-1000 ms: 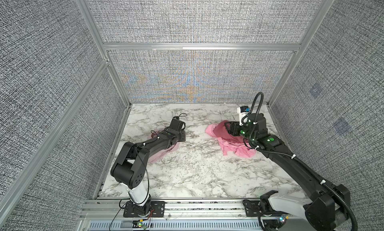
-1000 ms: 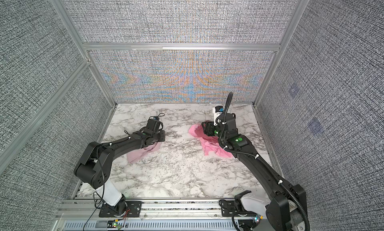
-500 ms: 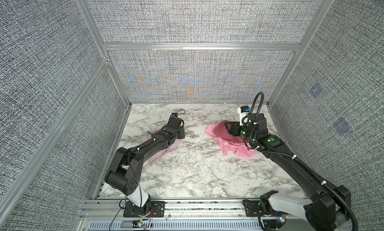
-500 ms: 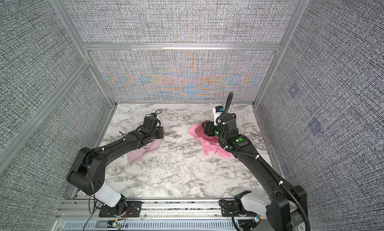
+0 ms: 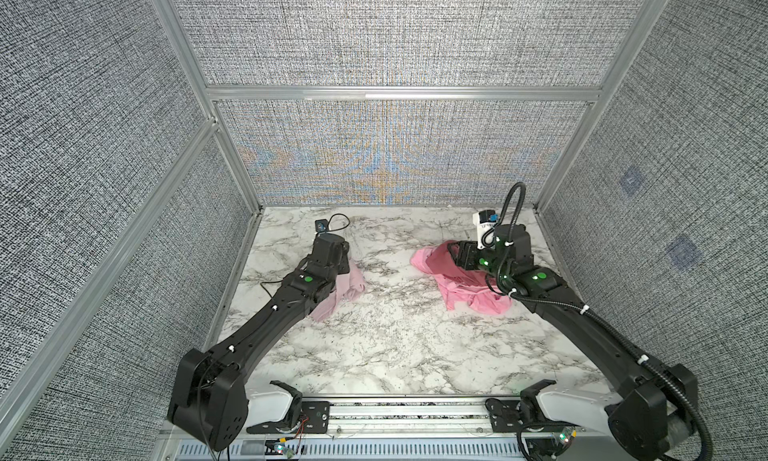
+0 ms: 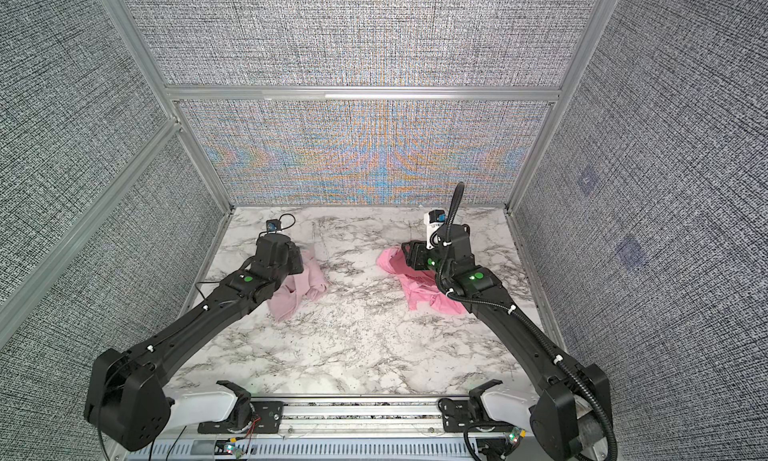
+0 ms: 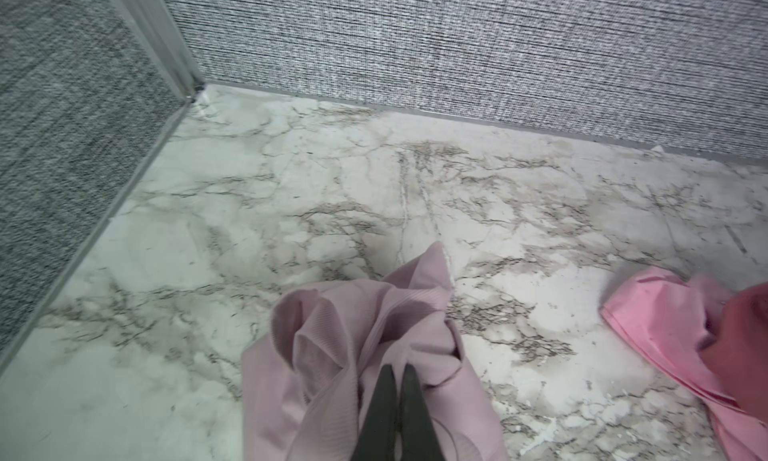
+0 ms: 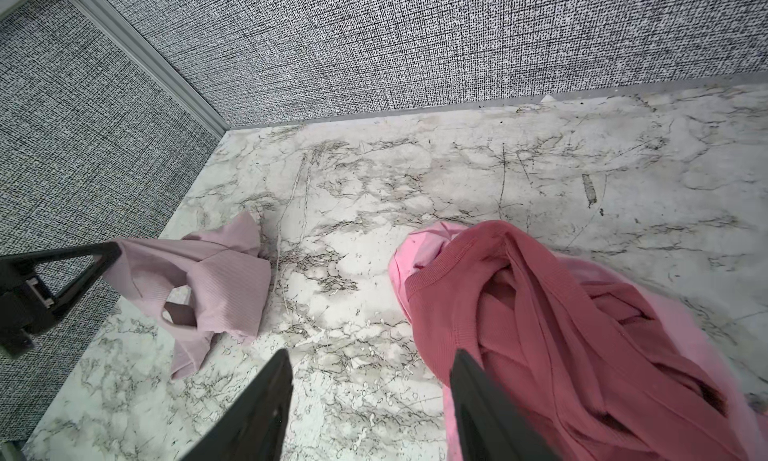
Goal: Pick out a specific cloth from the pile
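Top views both show the marble table (image 5: 395, 338) with the left arm (image 5: 266, 326) stretched long and low toward the far-left corner. The right arm (image 5: 582, 326) reaches up the right side, its wrist turned inward at the pile (image 5: 457, 292). The pile, a dark dusty-rose garment (image 8: 540, 313) over a brighter pink garment (image 8: 419, 251), lies right of centre near the back. The cloth (image 5: 351, 286), pale washed-out pink, sits well apart from it on the left, bunched beside and partly under the left wrist. The left gripper (image 7: 399, 367) has its jaws pinched together on a fold of the cloth, which rises off the table to the fingertip in the right wrist view. The right gripper (image 8: 371, 353) stands with jaws apart, gripping nothing, one finger over the rose garment's edge. Since a second ago the left arm has straightened and its elbow has drawn back. Its jaws have closed, and more of the cloth shows. The right arm and pile are unchanged.
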`<state>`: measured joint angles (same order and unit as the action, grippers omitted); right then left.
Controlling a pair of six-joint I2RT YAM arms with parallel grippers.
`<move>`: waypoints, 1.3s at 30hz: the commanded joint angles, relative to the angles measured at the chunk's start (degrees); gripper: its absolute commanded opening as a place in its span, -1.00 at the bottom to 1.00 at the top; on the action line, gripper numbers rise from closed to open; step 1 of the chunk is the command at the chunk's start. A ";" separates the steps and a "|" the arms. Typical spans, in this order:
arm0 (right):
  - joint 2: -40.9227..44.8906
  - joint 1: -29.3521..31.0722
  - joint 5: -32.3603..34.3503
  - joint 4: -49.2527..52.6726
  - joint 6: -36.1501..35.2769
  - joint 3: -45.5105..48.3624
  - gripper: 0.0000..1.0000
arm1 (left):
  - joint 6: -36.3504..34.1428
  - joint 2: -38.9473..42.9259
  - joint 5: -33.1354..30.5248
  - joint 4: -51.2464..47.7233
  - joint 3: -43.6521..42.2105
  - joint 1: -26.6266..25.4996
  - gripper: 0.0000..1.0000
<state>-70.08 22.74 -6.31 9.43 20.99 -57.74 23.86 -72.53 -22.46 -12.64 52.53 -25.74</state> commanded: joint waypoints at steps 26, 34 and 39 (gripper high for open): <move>-1.73 0.11 -1.71 -0.73 0.98 -2.69 0.24 | 6.01 -1.96 8.19 12.31 -20.72 18.70 -1.00; -2.23 0.11 -1.65 -0.90 1.58 -1.68 0.24 | 6.95 -4.94 12.24 13.81 -21.09 18.68 -1.00; -2.47 0.11 -1.19 0.10 1.38 -1.39 0.24 | 6.95 -7.47 16.62 13.48 -19.56 18.69 -0.82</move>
<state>-72.62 22.79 -7.97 8.93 21.96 -59.57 30.41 -79.20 -9.34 0.36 31.79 -7.14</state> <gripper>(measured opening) 0.620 0.070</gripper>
